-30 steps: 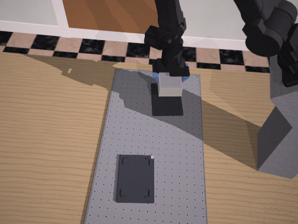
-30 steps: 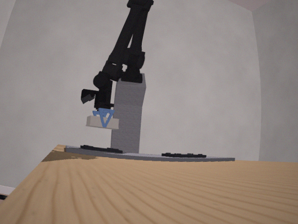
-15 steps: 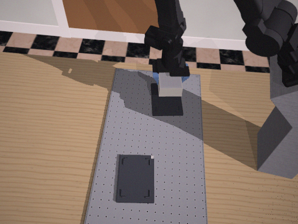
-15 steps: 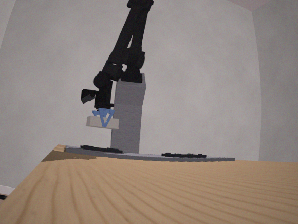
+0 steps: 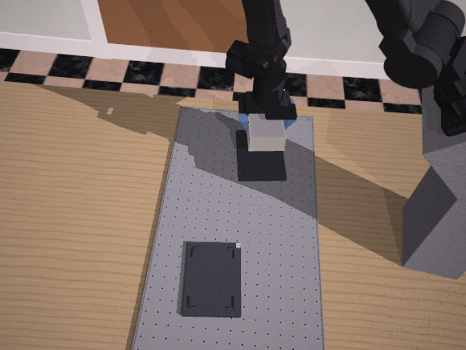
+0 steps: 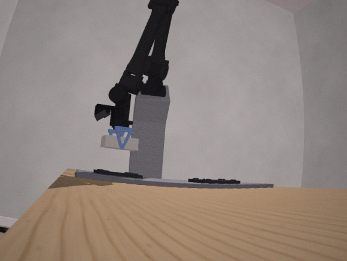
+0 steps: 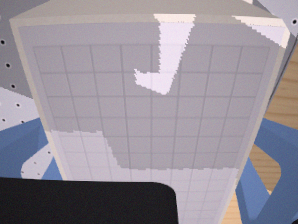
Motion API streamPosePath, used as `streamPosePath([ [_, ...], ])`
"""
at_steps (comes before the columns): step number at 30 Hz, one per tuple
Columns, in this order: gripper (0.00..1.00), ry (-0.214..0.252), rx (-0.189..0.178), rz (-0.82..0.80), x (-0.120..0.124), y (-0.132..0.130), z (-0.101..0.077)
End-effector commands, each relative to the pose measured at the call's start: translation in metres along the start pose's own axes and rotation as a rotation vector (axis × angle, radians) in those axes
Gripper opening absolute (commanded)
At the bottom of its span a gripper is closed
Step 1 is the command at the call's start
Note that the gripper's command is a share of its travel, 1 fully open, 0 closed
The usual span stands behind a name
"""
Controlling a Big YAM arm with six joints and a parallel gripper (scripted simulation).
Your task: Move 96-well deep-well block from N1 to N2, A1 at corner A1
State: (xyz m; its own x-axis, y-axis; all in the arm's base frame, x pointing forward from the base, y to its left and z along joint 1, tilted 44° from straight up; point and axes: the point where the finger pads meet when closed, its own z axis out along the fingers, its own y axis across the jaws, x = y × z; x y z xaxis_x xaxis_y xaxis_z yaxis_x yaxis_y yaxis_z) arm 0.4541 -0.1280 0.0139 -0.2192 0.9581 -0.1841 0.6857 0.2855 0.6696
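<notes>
Two nests on the breadboard (image 5: pixel 209 209): N1 (image 5: pixel 261 166) bare, N2 (image 5: pixel 211 278) bare. Exterior view alone shows the block (image 6: pixel 119 143) airborne, well above N1. Gripper (image 6: pixel 121 139) jaws clamp its sides. Wrist view alone shows the well grid.

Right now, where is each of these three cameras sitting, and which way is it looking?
Top: high above the table, looking down on the perforated plate, both nests and the black arm carrying the pale block.
Exterior: low at the table's edge, looking sideways at the arm on its grey pedestal, the block lifted clear.
Wrist: on the arm itself, looking down on the block's well grid, the blue claw shut on it.
Top and exterior share arm, block, both nests.
</notes>
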Motion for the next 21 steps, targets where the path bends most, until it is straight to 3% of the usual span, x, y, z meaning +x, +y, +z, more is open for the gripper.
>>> streamPosePath([
  [1,0.0,-0.01,-0.02,-0.005,-0.002,0.012,0.001],
  [21,0.0,-0.006,-0.015,-0.002,-0.001,0.009,0.034],
])
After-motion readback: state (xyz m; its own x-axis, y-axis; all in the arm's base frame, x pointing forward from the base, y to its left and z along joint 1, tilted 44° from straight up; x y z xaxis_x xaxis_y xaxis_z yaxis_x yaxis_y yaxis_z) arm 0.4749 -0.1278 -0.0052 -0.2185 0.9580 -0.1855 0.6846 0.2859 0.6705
